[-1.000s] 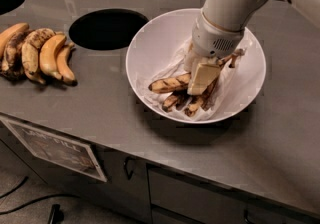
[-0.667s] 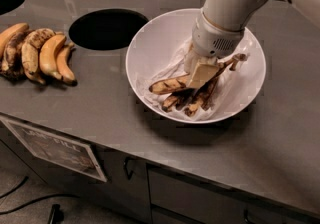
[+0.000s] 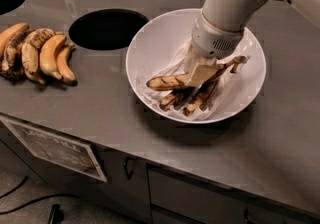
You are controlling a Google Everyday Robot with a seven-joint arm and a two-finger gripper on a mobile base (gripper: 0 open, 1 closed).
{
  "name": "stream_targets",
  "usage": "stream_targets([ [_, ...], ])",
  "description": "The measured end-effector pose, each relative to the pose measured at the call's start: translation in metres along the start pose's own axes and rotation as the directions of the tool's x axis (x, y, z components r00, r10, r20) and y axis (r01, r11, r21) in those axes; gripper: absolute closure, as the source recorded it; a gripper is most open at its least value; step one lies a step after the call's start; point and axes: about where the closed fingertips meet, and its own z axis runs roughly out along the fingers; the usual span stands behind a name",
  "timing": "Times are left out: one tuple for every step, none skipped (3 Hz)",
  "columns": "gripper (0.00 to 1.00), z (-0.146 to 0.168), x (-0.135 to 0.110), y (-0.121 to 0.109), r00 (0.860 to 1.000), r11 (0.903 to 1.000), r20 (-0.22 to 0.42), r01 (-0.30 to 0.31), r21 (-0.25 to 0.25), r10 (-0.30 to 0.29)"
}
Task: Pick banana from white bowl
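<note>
Your claw (image 3: 201, 74) is down inside the white bowl (image 3: 150, 33), right over the middle of the banana (image 3: 167, 82). The arm (image 3: 227, 13) comes in from above, so it can reach past the rim without bumping it.

The banana is the light yellow one with brown streaks. It lies on top of the pile, across the bowl. Its fat end points left and its long dark stem points up and to the right. It is the top one, so it is the easy one to take.

The claw covers the banana's middle. It is squeezing the banana, not just sitting on it, though the far side is hidden.

Under the banana lie darker bananas (image 3: 192, 100), almost black, resting on crumpled white paper (image 3: 225, 93). They touch your banana, so they might stick and come along.

The bowl sits on the grey counter (image 3: 100, 113), beside a round hole (image 3: 107, 29). A bunch of yellow bananas (image 3: 40, 55) lies far to the left. Leave those alone.

I think the next job is to lift straight up, slowly.
</note>
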Motion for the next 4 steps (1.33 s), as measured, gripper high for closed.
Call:
stream_targets([
  [1.0, -0.007, 0.0, 0.001, 1.0, 0.9998, 0.004, -0.002, 0.02, 0.002],
  [1.0, -0.025, -0.003, 0.007, 1.0, 0.9981, 0.01, 0.005, 0.062, -0.006],
  [1.0, -0.046, -0.013, 0.015, 0.999, 0.9935, 0.014, 0.034, 0.109, -0.036],
  [1.0, -0.046, -0.013, 0.015, 0.999, 0.9934, 0.013, 0.034, 0.11, -0.036],
])
